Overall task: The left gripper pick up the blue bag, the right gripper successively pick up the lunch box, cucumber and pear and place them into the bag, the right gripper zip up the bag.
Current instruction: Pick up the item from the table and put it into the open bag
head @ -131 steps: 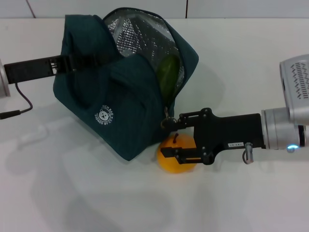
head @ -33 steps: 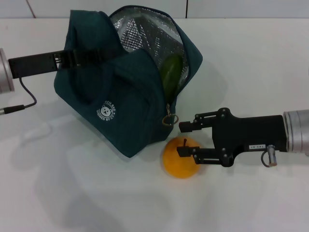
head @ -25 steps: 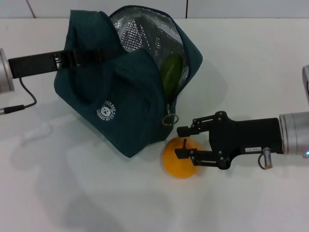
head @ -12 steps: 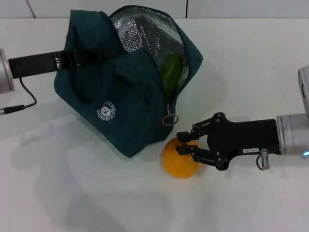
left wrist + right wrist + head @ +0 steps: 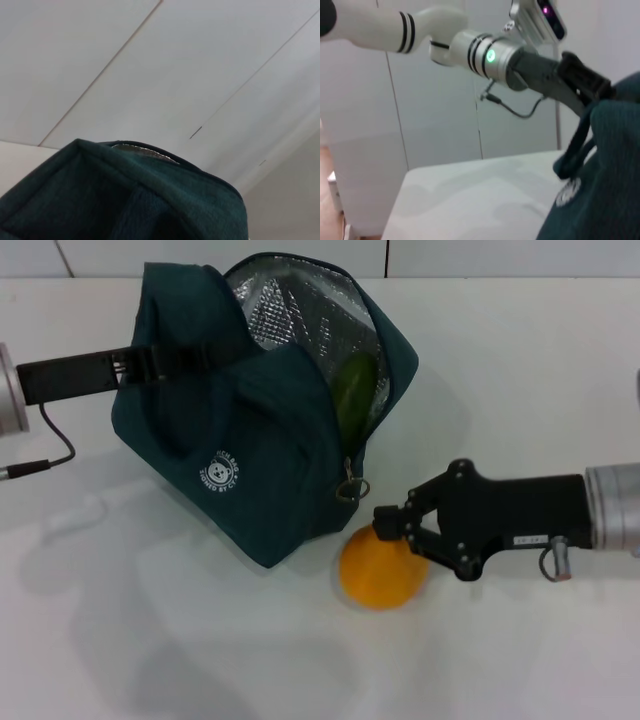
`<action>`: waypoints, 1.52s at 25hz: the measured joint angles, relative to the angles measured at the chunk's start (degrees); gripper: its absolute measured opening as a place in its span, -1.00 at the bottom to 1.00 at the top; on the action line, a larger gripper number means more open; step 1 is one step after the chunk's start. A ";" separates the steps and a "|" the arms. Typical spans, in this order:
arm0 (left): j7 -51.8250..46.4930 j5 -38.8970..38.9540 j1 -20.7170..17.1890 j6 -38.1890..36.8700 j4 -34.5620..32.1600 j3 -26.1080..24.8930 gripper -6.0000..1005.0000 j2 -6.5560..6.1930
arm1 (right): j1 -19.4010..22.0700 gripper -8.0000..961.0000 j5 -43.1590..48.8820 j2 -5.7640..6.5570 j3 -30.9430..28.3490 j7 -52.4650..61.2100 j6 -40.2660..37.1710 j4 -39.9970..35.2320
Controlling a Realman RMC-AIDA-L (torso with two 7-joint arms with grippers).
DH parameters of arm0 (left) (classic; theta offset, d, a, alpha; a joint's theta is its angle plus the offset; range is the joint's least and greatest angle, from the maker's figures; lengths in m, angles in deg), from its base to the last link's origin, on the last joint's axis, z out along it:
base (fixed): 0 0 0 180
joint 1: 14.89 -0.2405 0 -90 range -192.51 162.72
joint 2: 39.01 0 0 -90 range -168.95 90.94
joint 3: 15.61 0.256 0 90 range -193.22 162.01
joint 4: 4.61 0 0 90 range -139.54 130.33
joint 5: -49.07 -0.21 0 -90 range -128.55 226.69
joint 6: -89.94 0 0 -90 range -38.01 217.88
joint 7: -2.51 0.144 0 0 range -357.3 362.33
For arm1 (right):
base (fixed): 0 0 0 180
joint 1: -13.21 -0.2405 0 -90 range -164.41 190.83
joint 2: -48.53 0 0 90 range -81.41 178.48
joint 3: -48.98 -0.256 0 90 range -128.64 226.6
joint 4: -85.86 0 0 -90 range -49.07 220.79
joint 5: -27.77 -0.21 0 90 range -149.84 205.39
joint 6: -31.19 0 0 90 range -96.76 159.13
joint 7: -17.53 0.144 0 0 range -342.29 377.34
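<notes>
The blue bag (image 5: 250, 430) hangs tilted and open, its foil lining showing. My left gripper (image 5: 150, 363) is shut on its handle and holds it up; the right wrist view shows that grip on the strap (image 5: 580, 125). The cucumber (image 5: 352, 392) leans inside the bag's mouth. The pear (image 5: 380, 572) rests on the table just off the bag's lower corner. My right gripper (image 5: 386, 524) comes in from the right, pinched shut at the pear's top where the stem stands. The lunch box is out of view. The left wrist view shows mostly white wall, with bag fabric (image 5: 125, 200) at the bottom.
The bag's ring-pull zipper (image 5: 350, 488) dangles just above the pear. A black cable (image 5: 50, 455) loops from the left gripper back to its arm, above the white table (image 5: 520, 360). A wall stands behind the table.
The right gripper's open fingers, which straddled the pear, rolled and closed on its top at the stem. The pear barely shifted. The bag and left arm stayed put.
</notes>
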State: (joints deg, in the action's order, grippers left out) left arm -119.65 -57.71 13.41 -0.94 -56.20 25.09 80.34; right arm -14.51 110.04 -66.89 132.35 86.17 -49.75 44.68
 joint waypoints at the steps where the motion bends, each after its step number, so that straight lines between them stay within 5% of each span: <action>1: 0.00 0.00 -0.11 -0.01 -0.01 0.01 -0.89 -0.02 | 0.07 -0.87 -0.02 0.06 -1.03 0.12 -1.02 -0.25; 6: 0.00 0.00 -0.26 -0.07 0.00 0.30 -0.89 -0.02 | 0.17 -0.91 -0.40 0.03 -13.96 0.23 -10.30 -0.47; 12: 0.00 0.00 -0.32 -0.19 0.00 0.35 -0.89 0.02 | -0.54 -0.90 -6.42 0.18 -20.10 0.03 -14.42 -1.43; 21: 0.04 -0.06 -0.27 -0.34 0.00 0.44 -0.89 0.09 | -7.00 -0.89 -11.19 -0.42 -19.20 -0.52 -4.88 -2.83; 30: 0.08 -0.23 -0.01 -0.30 0.00 0.53 -0.89 0.12 | -17.34 -0.88 -11.08 -0.48 -16.82 -3.68 4.22 4.96; 38: 1.33 -0.07 0.23 -0.31 1.46 0.62 -0.89 0.11 | -19.34 -0.87 -11.52 -0.79 -10.82 -3.80 10.09 5.66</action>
State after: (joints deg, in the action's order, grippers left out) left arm -118.32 -57.78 13.64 -1.25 -54.73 25.71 80.45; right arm -33.85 98.51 -67.67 121.53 82.37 -39.66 50.34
